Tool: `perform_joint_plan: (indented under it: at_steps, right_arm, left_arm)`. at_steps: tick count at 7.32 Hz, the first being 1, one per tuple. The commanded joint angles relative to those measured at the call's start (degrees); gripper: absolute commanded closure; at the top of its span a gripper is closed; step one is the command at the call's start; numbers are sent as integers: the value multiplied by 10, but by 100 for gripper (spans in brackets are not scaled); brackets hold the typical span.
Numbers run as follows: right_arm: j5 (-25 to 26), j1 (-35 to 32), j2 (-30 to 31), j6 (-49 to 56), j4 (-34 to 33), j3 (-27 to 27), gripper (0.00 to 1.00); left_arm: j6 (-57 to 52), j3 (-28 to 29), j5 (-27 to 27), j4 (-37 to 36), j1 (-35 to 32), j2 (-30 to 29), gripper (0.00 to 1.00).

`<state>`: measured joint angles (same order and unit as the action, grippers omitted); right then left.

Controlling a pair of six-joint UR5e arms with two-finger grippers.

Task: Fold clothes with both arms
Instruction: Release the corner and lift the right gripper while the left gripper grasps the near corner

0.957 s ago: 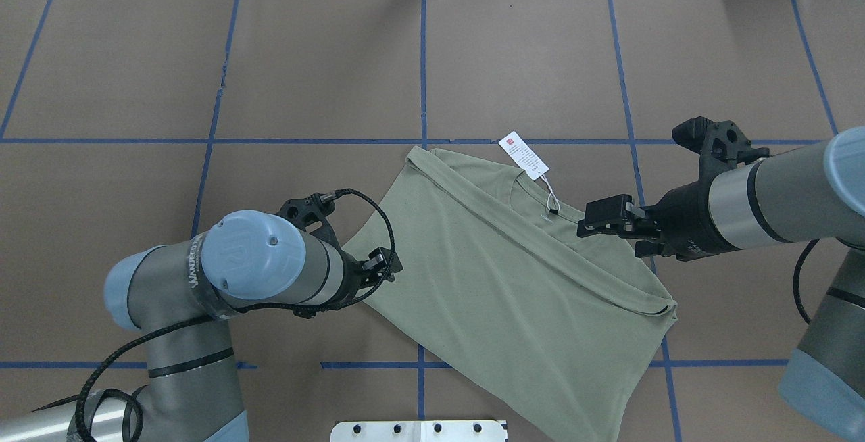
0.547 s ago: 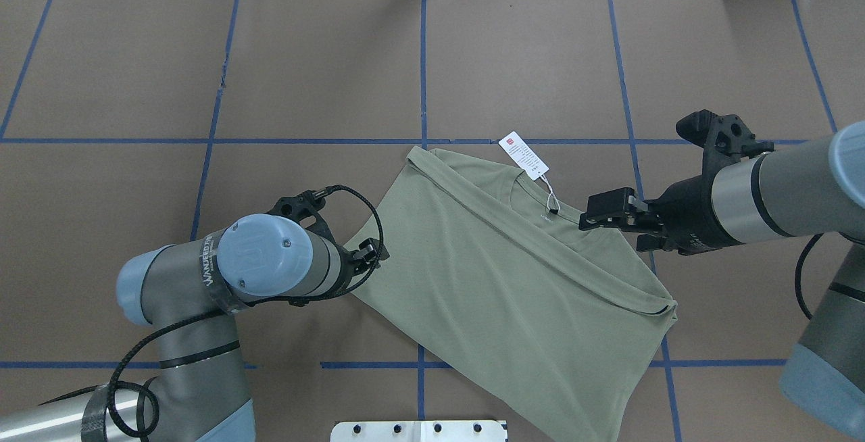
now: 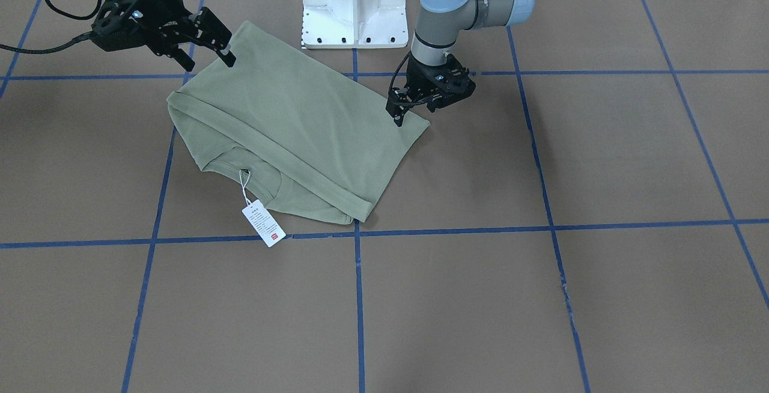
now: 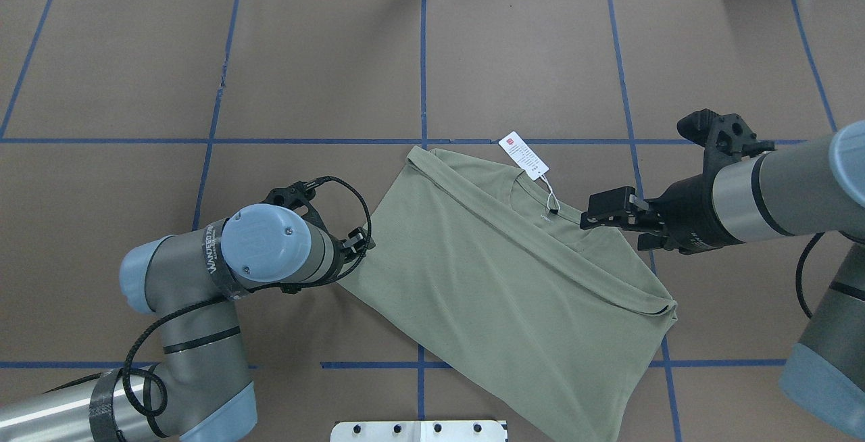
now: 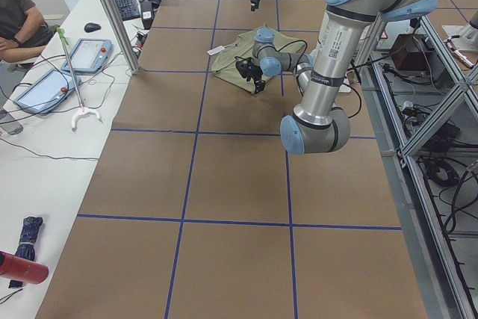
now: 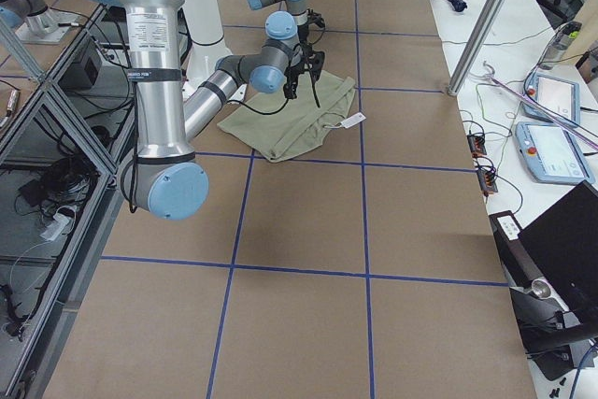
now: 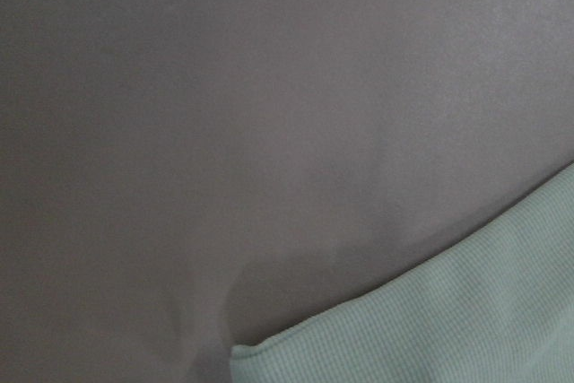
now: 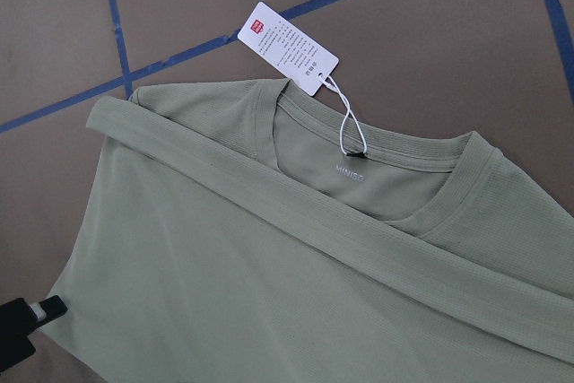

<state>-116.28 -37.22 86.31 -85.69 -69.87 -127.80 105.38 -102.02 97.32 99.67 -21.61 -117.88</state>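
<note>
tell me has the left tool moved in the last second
Yes. In the overhead view the left tool has shifted toward the view's left and slightly toward the table's far edge, farther from the central blue tape line.

Even overhead light is brightening the desk [image 4: 540,57], casting soft shadows; left wrist view is looking dim, blurry, darkening toward the upper left.

Brown blue-taped table [image 4: 324,57], folded sage shirt [image 4: 513,280], paper tag [image 4: 524,156]
</note>
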Motion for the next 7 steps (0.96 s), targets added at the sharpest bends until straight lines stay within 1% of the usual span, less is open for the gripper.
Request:
perform_joint_plan:
  at_steps: [1, 2, 3, 4, 6, 7]
  right_arm:
    - [-2, -1, 0, 0, 0, 1, 0]
    - [-3, -2, 0, 0, 0, 0, 0]
    - [-3, -2, 0, 0, 0, 1, 0]
    - [-4, -2, 0, 0, 0, 1, 0]
    - [-4, -2, 1, 0, 0, 1, 0]
    - [-3, -2, 0, 0, 0, 1, 0]
  left_arm:
    - [0, 2, 1, 0, 1, 0, 24]
    - [0, 2, 1, 0, 2, 1, 43]
    - [-1, 2, 0, 0, 3, 1, 81]
    - [-3, 2, -1, 1, 5, 5, 100]
    - [-9, -4, 1, -3, 1, 5, 100]
    - [-19, -10, 3, -41, -8, -2, 100]
